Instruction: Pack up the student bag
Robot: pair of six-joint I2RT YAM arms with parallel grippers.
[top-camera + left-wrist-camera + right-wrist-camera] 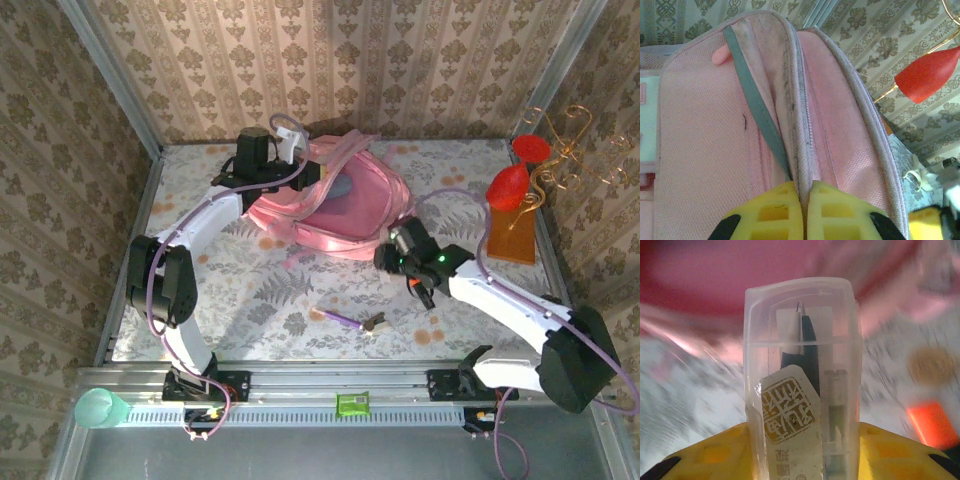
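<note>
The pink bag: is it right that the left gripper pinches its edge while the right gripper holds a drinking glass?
Not quite. The left gripper does pinch the pink bag at its edge, but the right gripper holds a clear plastic case, not a drinking glass; the right wrist view shows it.

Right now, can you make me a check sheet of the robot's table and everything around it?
Surface: fern-patterned cloth covers the table.
Job's things: pink student bag lies at the back; clear pen case has a drawing compass inside.
Clutter: purple pen and a small clip-like thing on the cloth; green packet on the front rail.
Grippers: left gripper shut on the student bag's zip edge; right gripper shut on the clear pen case.
Cables: purple cables loop at both sides; no snag seen.
Surroundings: wallpapered walls; red ornament stand at the right; green cup near left.
</note>
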